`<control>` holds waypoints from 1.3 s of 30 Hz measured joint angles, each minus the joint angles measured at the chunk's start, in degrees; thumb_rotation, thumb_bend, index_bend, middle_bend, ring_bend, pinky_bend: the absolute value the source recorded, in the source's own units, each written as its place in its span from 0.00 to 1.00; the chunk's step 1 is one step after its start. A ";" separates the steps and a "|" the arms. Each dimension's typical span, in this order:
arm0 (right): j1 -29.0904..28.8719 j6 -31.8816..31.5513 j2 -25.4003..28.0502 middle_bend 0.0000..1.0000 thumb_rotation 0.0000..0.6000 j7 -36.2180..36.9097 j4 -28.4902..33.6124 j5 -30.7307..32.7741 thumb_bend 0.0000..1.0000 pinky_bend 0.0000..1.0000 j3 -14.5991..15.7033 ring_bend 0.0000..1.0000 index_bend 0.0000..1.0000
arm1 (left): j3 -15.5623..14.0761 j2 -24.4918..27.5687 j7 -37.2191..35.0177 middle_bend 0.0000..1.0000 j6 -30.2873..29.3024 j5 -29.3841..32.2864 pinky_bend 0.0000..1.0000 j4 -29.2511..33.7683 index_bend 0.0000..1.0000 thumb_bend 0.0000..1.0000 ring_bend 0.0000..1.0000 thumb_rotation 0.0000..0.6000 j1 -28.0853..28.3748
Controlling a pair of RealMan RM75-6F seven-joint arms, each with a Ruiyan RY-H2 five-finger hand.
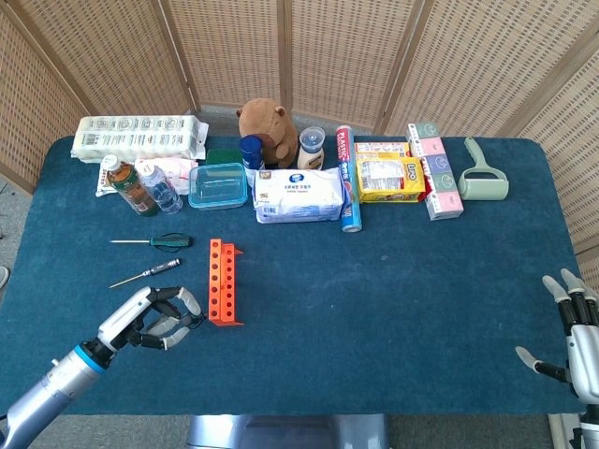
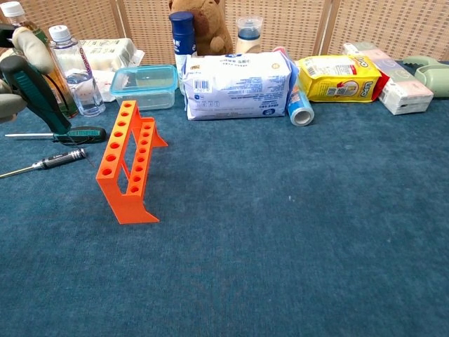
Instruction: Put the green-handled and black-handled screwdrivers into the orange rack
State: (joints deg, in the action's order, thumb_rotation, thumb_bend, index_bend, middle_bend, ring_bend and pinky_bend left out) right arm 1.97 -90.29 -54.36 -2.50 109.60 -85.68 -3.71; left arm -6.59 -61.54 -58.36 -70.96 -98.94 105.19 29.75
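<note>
Head view: my left hand (image 1: pixel 154 318) holding a dark green-handled screwdriver, fingers curled in, just left of orange rack (image 1: pixel 224 281). Black-handled screwdriver (image 1: pixel 150 272) and another green-handled screwdriver (image 1: pixel 159 241) flat on table, left of rack. Right hand (image 1: pixel 573 337) far right of rack, fingers spread. Step seems approach; next, put held screwdriver into rack.

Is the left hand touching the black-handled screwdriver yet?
Apart. The head view shows bare blue table between the left hand and the black-handled screwdriver, which lies flat beyond it.
</note>
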 measured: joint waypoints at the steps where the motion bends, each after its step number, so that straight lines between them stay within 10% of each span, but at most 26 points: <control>1: 0.02 -0.01 0.00 0.00 1.00 0.01 0.01 -0.01 0.00 0.00 0.02 0.00 0.10 | 0.02 0.02 -0.08 0.96 0.11 0.01 0.90 0.01 0.50 0.43 0.89 1.00 0.07; 39: 0.18 -0.22 0.29 0.00 1.00 0.47 -0.04 -0.10 0.00 0.00 0.06 0.00 0.10 | 1.21 -2.28 -1.01 0.96 3.57 3.01 0.90 -2.06 0.50 0.43 0.89 1.00 1.15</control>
State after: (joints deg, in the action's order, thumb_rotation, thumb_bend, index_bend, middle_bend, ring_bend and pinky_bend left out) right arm 2.14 -90.51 -54.06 -2.03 109.56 -85.78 -3.65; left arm -5.38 -63.82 -59.37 -67.39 -95.92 103.13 30.90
